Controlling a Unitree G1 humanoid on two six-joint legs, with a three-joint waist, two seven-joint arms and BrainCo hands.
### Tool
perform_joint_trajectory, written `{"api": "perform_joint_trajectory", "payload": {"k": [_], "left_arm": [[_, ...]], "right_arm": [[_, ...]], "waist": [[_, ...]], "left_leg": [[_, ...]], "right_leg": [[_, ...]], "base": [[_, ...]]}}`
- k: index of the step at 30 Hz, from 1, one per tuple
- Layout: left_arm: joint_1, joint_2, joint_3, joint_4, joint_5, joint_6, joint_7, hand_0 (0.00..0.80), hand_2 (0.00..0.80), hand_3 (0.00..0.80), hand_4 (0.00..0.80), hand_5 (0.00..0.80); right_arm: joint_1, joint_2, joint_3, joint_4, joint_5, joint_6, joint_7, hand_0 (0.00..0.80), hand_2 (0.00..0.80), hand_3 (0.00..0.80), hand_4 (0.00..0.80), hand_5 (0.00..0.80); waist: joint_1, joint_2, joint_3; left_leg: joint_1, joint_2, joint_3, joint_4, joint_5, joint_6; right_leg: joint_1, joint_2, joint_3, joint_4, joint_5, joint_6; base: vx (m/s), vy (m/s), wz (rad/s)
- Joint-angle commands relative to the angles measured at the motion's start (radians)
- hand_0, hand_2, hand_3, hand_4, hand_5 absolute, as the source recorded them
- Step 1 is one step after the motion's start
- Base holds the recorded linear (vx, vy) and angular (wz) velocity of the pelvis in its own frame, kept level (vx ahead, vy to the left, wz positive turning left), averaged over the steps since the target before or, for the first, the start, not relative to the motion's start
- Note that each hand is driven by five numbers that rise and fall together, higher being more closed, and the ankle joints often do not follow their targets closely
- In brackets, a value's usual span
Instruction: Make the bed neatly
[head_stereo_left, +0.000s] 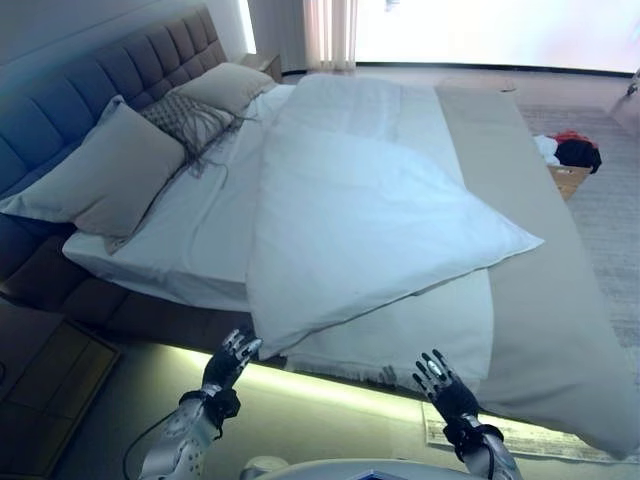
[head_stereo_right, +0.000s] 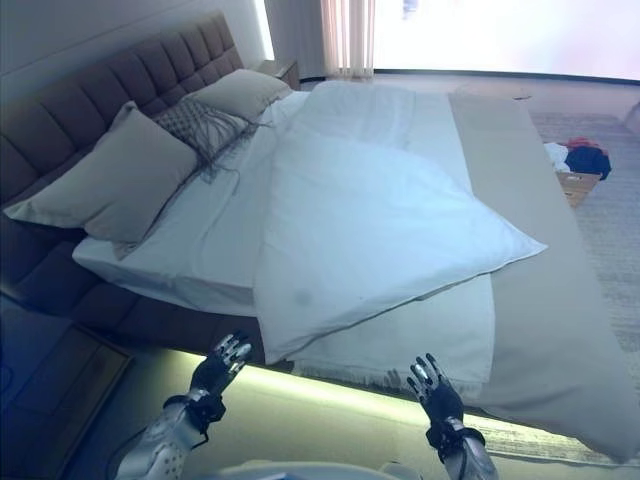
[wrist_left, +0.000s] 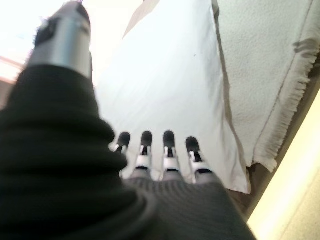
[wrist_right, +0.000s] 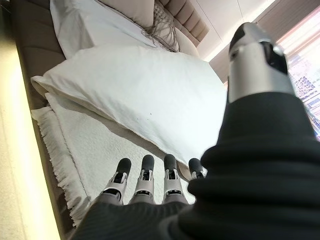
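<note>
A white duvet (head_stereo_left: 370, 220) lies folded and crooked across the bed, one corner hanging over the near side edge and another pointing right. Under it lies a white fringed throw (head_stereo_left: 430, 340) and a beige bedspread (head_stereo_left: 530, 240) along the foot end. Large beige pillows (head_stereo_left: 110, 170) and a patterned cushion (head_stereo_left: 190, 118) lean at the grey tufted headboard (head_stereo_left: 100, 75). My left hand (head_stereo_left: 230, 360) is open, fingers straight, just below the duvet's hanging corner. My right hand (head_stereo_left: 440, 385) is open below the throw's fringe. Neither touches the bedding. The duvet also shows in the left wrist view (wrist_left: 170, 85) and the right wrist view (wrist_right: 145, 90).
A lit strip runs under the bed frame (head_stereo_left: 330, 385). A dark nightstand (head_stereo_left: 45, 380) stands at lower left. A box with clothes (head_stereo_left: 570, 160) sits on the rug beyond the bed's foot. A bright window (head_stereo_left: 480, 30) is at the far end.
</note>
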Motion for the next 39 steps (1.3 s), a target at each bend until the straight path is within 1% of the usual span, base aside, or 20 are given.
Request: {"api": "perform_joint_trajectory", "payload": {"k": [1, 3, 5, 8, 10, 11, 12, 14, 15, 17, 18, 20, 22, 28, 31, 33, 35, 37, 38, 39], "left_arm": [[-0.023, 0.027, 0.054, -0.059, 0.041, -0.082, -0.009, 0.0, 0.0, 0.0, 0.0, 0.0], [-0.027, 0.026, 0.051, -0.053, 0.03, -0.097, -0.013, 0.0, 0.0, 0.0, 0.0, 0.0], [-0.02, 0.026, 0.057, -0.062, 0.036, -0.088, -0.011, 0.0, 0.0, 0.0, 0.0, 0.0], [-0.015, 0.03, 0.06, -0.066, 0.036, -0.077, -0.013, 0.0, 0.0, 0.0, 0.0, 0.0], [-0.014, 0.03, 0.061, -0.069, 0.028, -0.073, -0.022, 0.0, 0.0, 0.0, 0.0, 0.0], [-0.008, 0.028, 0.064, -0.071, 0.025, -0.075, -0.037, 0.0, 0.0, 0.0, 0.0, 0.0], [-0.003, 0.027, 0.068, -0.072, 0.025, -0.075, -0.053, 0.0, 0.0, 0.0, 0.0, 0.0], [0.011, 0.023, 0.067, -0.075, 0.042, -0.07, -0.056, 0.0, 0.0, 0.0, 0.0, 0.0], [0.002, 0.03, 0.061, -0.079, 0.039, -0.066, -0.06, 0.0, 0.0, 0.0, 0.0, 0.0], [-0.014, 0.044, 0.057, -0.092, 0.042, -0.048, -0.061, 0.0, 0.0, 0.0, 0.0, 0.0], [-0.024, 0.05, 0.054, -0.094, 0.047, -0.04, -0.065, 0.0, 0.0, 0.0, 0.0, 0.0], [-0.039, 0.058, 0.046, -0.095, 0.049, -0.038, -0.07, 0.0, 0.0, 0.0, 0.0, 0.0], [-0.049, 0.054, 0.037, -0.094, 0.036, -0.035, -0.058, 0.0, 0.0, 0.0, 0.0, 0.0], [-0.087, 0.05, 0.017, -0.046, 0.003, -0.031, -0.015, 0.0, 0.0, 0.0, 0.0, 0.0], [-0.095, 0.041, 0.01, -0.038, 0.006, -0.029, -0.011, 0.0, 0.0, 0.0, 0.0, 0.0], [-0.1, 0.037, 0.005, -0.035, 0.012, -0.027, -0.018, 0.0, 0.0, 0.0, 0.0, 0.0], [-0.103, 0.034, -0.003, -0.041, 0.023, -0.016, -0.031, 0.0, 0.0, 0.0, 0.0, 0.0], [-0.097, 0.032, -0.011, -0.044, 0.037, -0.015, -0.054, 0.0, 0.0, 0.0, 0.0, 0.0], [-0.094, 0.035, -0.013, -0.045, 0.04, -0.014, -0.062, 0.0, 0.0, 0.0, 0.0, 0.0], [-0.09, 0.037, -0.018, -0.046, 0.042, -0.013, -0.063, 0.0, 0.0, 0.0, 0.0, 0.0]], "right_arm": [[-0.032, 0.034, -0.045, -0.015, -0.014, -0.061, -0.002, 0.0, 0.0, 0.0, 0.0, 0.0], [-0.027, 0.034, -0.045, -0.016, -0.011, -0.057, -0.006, 0.0, 0.0, 0.0, 0.0, 0.0], [-0.02, 0.032, -0.053, -0.009, -0.014, -0.054, 0.004, 0.0, 0.0, 0.0, 0.0, 0.0], [-0.016, 0.026, -0.067, 0.002, 0.002, -0.05, -0.005, 0.0, 0.0, 0.0, 0.0, 0.0], [-0.016, 0.018, -0.077, 0.013, 0.013, -0.052, 0.003, 0.0, 0.0, 0.0, 0.0, 0.0], [-0.014, 0.016, -0.079, 0.016, 0.013, -0.058, 0.008, 0.0, 0.0, 0.0, 0.0, 0.0], [-0.013, 0.015, -0.079, 0.018, 0.012, -0.063, 0.009, 0.0, 0.0, 0.0, 0.0, 0.0], [-0.024, 0.026, -0.087, 0.035, 0.025, -0.069, 0.003, 0.0, 0.0, 0.0, 0.0, 0.0], [-0.029, 0.039, -0.096, 0.04, 0.069, -0.061, 0.027, 0.0, 0.0, 0.0, 0.0, 0.0], [-0.035, 0.06, -0.109, 0.049, 0.075, -0.052, 0.037, 0.0, 0.0, 0.0, 0.0, 0.0], [-0.036, 0.072, -0.113, 0.052, 0.065, -0.044, 0.034, 0.0, 0.0, 0.0, 0.0, 0.0], [-0.037, 0.087, -0.106, 0.056, 0.06, -0.039, 0.034, 0.0, 0.0, 0.0, 0.0, 0.0], [-0.038, 0.097, -0.086, 0.055, 0.05, -0.047, 0.034, 0.0, 0.0, 0.0, 0.0, 0.0], [-0.067, 0.094, -0.042, 0.04, 0.008, -0.075, 0.002, 0.0, 0.0, 0.0, 0.0, 0.0], [-0.067, 0.092, -0.053, 0.029, 0.006, -0.08, -0.017, 0.0, 0.0, 0.0, 0.0, 0.0], [-0.065, 0.087, -0.062, 0.024, 0.003, -0.077, -0.026, 0.0, 0.0, 0.0, 0.0, 0.0], [-0.056, 0.08, -0.075, 0.016, 0.003, -0.076, -0.03, 0.0, 0.0, 0.0, 0.0, 0.0], [-0.037, 0.075, -0.084, 0.005, 0.0, -0.083, -0.026, 0.0, 0.0, 0.0, 0.0, 0.0], [-0.029, 0.068, -0.086, 0.002, 0.007, -0.083, -0.025, 0.0, 0.0, 0.0, 0.0, 0.0], [-0.02, 0.067, -0.09, 0.001, 0.012, -0.084, -0.023, 0.0, 0.0, 0.0, 0.0, 0.0]], "waist": [[0.007, -0.06, 0.038], [0.006, -0.063, 0.036], [0.008, -0.066, 0.036], [0.013, -0.081, 0.045], [0.026, -0.093, 0.061], [0.034, -0.093, 0.069], [0.037, -0.091, 0.073], [0.032, -0.083, 0.069], [0.025, -0.081, 0.064], [0.014, -0.082, 0.06], [0.005, -0.079, 0.06], [-0.002, -0.075, 0.069], [-0.001, -0.071, 0.078], [0.0, -0.068, 0.076], [-0.003, -0.07, 0.073], [-0.003, -0.071, 0.072], [-0.004, -0.066, 0.074], [-0.01, -0.048, 0.076], [-0.014, -0.039, 0.077], [-0.021, -0.029, 0.079]], "left_leg": [[-0.037, -0.028, -0.009, 0.008, -0.017, -0.046], [-0.033, -0.029, -0.008, 0.02, -0.026, -0.045], [-0.034, -0.031, -0.006, 0.041, -0.04, -0.042], [-0.057, -0.039, -0.005, 0.138, -0.081, -0.035], [-0.093, -0.052, -0.031, 0.228, -0.118, -0.027], [-0.102, -0.055, -0.043, 0.232, -0.12, -0.025], [-0.098, -0.056, -0.046, 0.219, -0.118, -0.024], [-0.058, -0.065, -0.024, 0.144, -0.098, -0.012], [-0.043, -0.07, -0.015, 0.114, -0.091, -0.006], [-0.031, -0.075, -0.007, 0.093, -0.094, 0.006], [-0.028, -0.078, -0.008, 0.096, -0.101, 0.011], [-0.03, -0.083, -0.011, 0.116, -0.115, 0.019], [-0.032, -0.096, -0.019, 0.128, -0.128, 0.034], [-0.023, -0.12, -0.043, 0.09, -0.111, 0.049], [-0.01, -0.13, -0.054, 0.064, -0.108, 0.056], [-0.014, -0.141, -0.064, 0.07, -0.112, 0.066], [-0.027, -0.158, -0.081, 0.092, -0.124, 0.087], [-0.043, -0.185, -0.1, 0.107, -0.131, 0.118], [-0.047, -0.196, -0.104, 0.111, -0.134, 0.129], [-0.046, -0.204, -0.105, 0.112, -0.136, 0.138]], "right_leg": [[0.151, 0.016, -0.085, -0.385, 0.312, 0.065], [0.157, 0.013, -0.088, -0.381, 0.308, 0.065], [0.162, 0.012, -0.089, -0.378, 0.302, 0.062], [0.169, 0.011, -0.081, -0.372, 0.298, 0.052], [0.166, 0.003, -0.072, -0.363, 0.302, 0.049], [0.164, 0.003, -0.07, -0.359, 0.305, 0.05], [0.166, 0.004, -0.069, -0.358, 0.306, 0.05], [0.174, 0.006, -0.064, -0.377, 0.318, 0.058], [0.172, -0.001, -0.06, -0.382, 0.323, 0.069], [0.156, -0.022, -0.043, -0.367, 0.323, 0.085], [0.132, -0.044, -0.034, -0.333, 0.322, 0.092], [0.099, -0.073, -0.03, -0.284, 0.323, 0.094], [0.081, -0.094, -0.025, -0.258, 0.329, 0.092], [0.056, -0.119, -0.004, -0.229, 0.368, 0.101], [0.046, -0.131, 0.007, -0.201, 0.374, 0.103], [0.036, -0.151, 0.017, -0.166, 0.38, 0.102], [0.012, -0.18, 0.039, -0.086, 0.389, 0.094], [-0.04, -0.203, 0.082, 0.061, 0.415, 0.08], [-0.074, -0.209, 0.101, 0.125, 0.432, 0.078], [-0.103, -0.202, 0.122, 0.181, 0.441, 0.074]], "base": [[0.0, 0.0, 0.0], [0.048, 0.006, 0.05], [0.039, -0.004, 0.05], [0.022, -0.013, 0.01], [0.0, 0.0, 0.0], [0.025, 0.047, -0.04], [0.038, 0.12, -0.03], [0.04, 0.167, 0.02], [0.044, 0.163, 0.06], [0.055, 0.164, 0.11], [0.05, 0.175, 0.17], [0.031, 0.171, 0.18], [0.022, 0.151, 0.19], [0.031, 0.079, 0.07], [0.041, 0.085, 0.0], [0.034, 0.111, -0.04], [0.031, 0.182, 0.02], [0.038, 0.273, 0.09], [0.049, 0.264, 0.17], [0.071, 0.231, 0.19]]}}
